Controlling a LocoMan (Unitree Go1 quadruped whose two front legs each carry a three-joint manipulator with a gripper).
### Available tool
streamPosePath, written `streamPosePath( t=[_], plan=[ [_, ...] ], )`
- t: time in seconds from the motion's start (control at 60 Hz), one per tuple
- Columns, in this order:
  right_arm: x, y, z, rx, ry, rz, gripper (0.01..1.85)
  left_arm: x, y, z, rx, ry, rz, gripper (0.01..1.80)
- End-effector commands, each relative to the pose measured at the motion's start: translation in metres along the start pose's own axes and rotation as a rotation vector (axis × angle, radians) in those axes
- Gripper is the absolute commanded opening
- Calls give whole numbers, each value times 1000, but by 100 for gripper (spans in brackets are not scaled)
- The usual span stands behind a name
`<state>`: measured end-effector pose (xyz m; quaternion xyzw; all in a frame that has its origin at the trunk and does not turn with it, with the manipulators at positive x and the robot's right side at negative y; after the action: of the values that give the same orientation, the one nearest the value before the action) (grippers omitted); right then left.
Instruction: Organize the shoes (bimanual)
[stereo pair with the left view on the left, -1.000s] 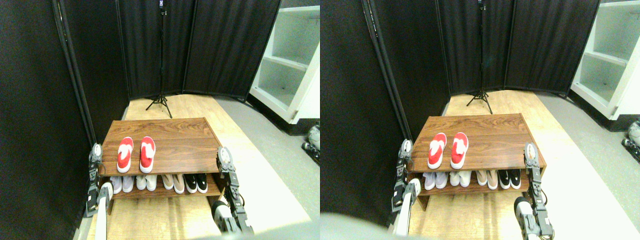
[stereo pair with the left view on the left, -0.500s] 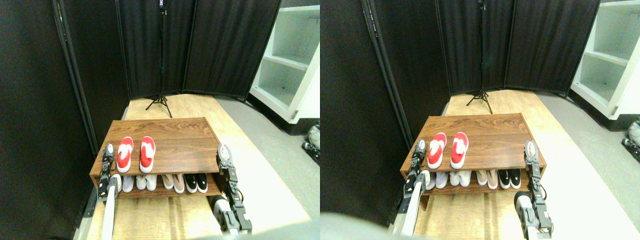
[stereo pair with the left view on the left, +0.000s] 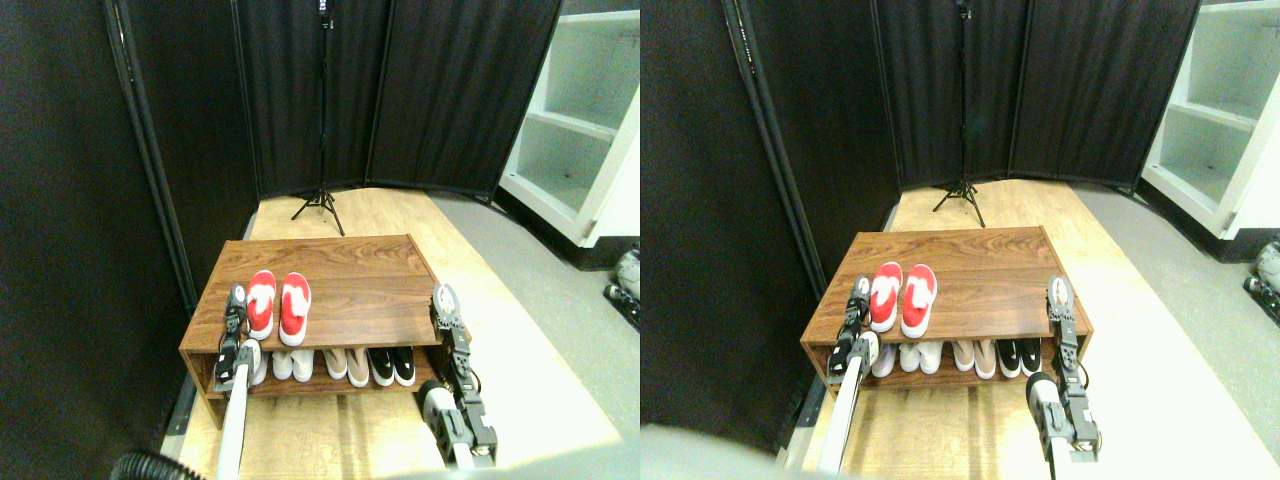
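Two bright red slip-on sneakers (stereo pair with the left view on the left: 278, 306) sitting side by side, toes away, on the left part of the dark wooden shoe rack's top (stereo pair with the left view on the left: 360, 285). Left gripper (stereo pair with the left view on the left: 236, 303) pressing against the left sneaker's outer side; right gripper (stereo pair with the left view on the left: 444, 304) hovering at the rack's right edge. Jaw states impossible to tell.

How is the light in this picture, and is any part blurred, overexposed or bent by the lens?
Stereo pair view: the floor strip right of the rack is washed out by glare; the red shoes stay sharp and evenly lit; the black curtain at left loses all detail; the pole bows slightly, a sign of wide-angle distortion.
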<state>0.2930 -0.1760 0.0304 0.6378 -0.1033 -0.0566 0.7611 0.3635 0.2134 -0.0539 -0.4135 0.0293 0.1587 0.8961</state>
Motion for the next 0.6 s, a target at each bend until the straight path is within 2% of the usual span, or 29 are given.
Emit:
streamPosePath(
  t=[0.017, 0.283, 0.6],
  plan=[
    [3, 3, -1, 13, -13, 17, 1, 1, -11, -1, -5, 11, -29, 1],
    [5, 3, -3, 15, -26, 19, 1, -1, -19, -5, -19, 40, -35, 1],
    [6, 3, -7, 12, -28, 16, 1, -12, -15, -1, -57, 16, -40, 1]
  ],
)
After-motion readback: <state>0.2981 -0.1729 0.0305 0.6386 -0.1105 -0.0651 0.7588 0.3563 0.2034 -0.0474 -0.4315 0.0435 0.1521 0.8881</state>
